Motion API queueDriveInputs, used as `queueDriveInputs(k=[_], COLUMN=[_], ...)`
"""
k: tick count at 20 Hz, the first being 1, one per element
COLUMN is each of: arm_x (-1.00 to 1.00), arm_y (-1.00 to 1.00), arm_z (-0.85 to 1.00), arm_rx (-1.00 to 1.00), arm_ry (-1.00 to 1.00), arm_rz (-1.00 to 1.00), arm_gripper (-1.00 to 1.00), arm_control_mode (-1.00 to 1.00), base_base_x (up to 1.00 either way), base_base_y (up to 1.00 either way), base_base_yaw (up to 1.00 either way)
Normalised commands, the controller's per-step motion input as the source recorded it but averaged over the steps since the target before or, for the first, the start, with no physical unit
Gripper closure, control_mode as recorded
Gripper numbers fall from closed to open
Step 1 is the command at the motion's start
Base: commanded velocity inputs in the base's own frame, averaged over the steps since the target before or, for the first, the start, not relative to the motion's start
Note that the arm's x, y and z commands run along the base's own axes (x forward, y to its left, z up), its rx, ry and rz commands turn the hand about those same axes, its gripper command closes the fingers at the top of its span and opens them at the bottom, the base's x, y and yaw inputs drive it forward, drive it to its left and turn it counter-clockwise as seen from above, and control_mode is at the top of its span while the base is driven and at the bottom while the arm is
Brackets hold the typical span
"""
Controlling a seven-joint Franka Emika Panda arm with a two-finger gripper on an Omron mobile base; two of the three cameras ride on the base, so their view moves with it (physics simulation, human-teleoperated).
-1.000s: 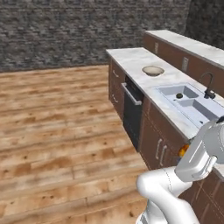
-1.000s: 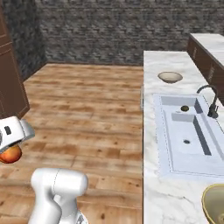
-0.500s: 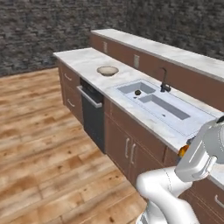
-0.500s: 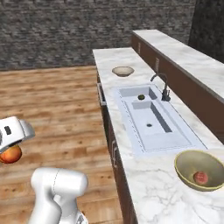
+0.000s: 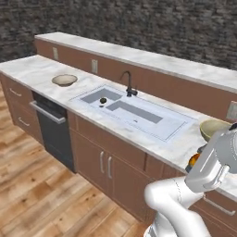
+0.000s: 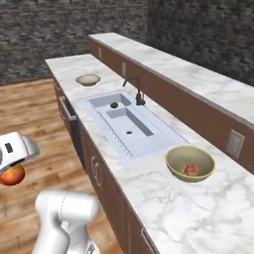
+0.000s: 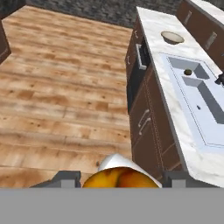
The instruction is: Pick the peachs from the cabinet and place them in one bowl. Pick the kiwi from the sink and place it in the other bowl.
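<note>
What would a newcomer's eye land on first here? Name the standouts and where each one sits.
First, the peach clamped between the robot's fingers, held out over the wood floor away from the counter. Next, the deep olive-green bowl on the marble counter near the sink, with another peach already inside it. Then the small dark kiwi lying in the sink's far basin, and the shallow bowl beyond it on the counter.
</note>
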Motion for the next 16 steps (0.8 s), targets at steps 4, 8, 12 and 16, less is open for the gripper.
queueDriveInputs(k=[4, 8, 12, 16], arm_x=[0.00, 0.00, 0.00, 0.00], arm_y=[0.00, 0.00, 0.00, 0.00], arm_z=[0.00, 0.00, 0.00, 0.00], arm_rx=[0.00, 0.00, 0.00, 0.00], arm_ry=[0.00, 0.00, 0.00, 0.00], arm_rz=[0.00, 0.00, 0.00, 0.00], arm_gripper=[1.00, 1.00, 1.00, 1.00], arm_control_mode=[1.00, 1.00, 1.00, 1.00], base_base_x=[0.02, 0.02, 0.02, 0.01], base_base_y=[0.00, 0.00, 0.00, -0.02], base_base_yaw=[-0.50, -0.50, -0.50, -0.45])
